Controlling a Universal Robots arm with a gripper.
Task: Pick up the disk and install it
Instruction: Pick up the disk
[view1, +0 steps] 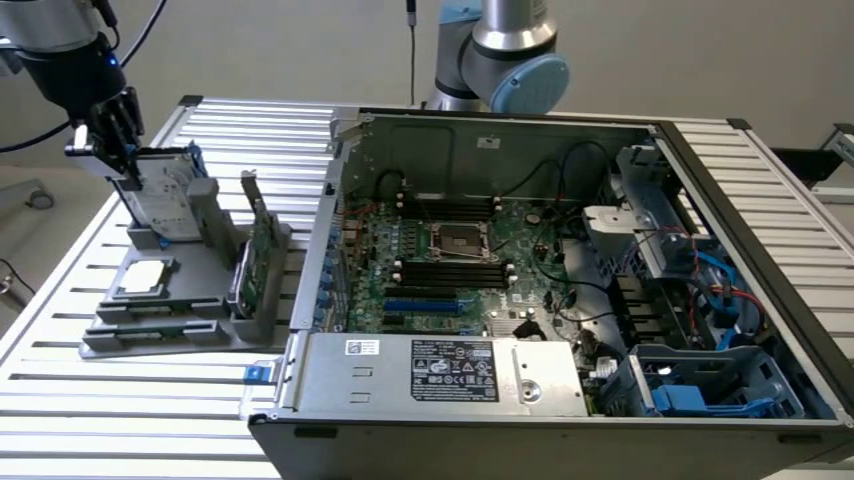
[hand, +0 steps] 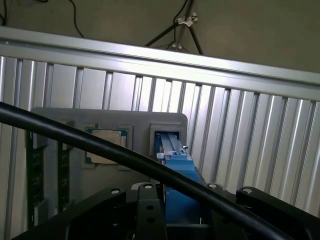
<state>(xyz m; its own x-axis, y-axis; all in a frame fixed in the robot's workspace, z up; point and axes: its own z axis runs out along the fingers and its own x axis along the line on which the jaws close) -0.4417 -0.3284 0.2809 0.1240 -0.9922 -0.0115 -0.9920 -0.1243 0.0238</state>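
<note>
The disk (view1: 171, 200), a silver-grey drive with a white label in a blue frame, stands on edge in a slot of the grey holder (view1: 160, 325) at the exterior view's left. My gripper (view1: 124, 160) comes down from above and its fingers clasp the disk's upper end. The disk's lower end still sits in the slot. In the wrist view the blue frame of the disk (hand: 176, 165) fills the gap between the black fingers of the gripper (hand: 180, 202), with the holder (hand: 140, 122) beyond it.
The holder also carries a small square silver chip (view1: 144, 278) and a thin green card (view1: 246, 262) standing on edge. The open computer case (view1: 534, 130) lies to the exterior view's right, with blue drive brackets (view1: 694, 395) in its near corner. A black cable (hand: 100, 142) crosses the wrist view.
</note>
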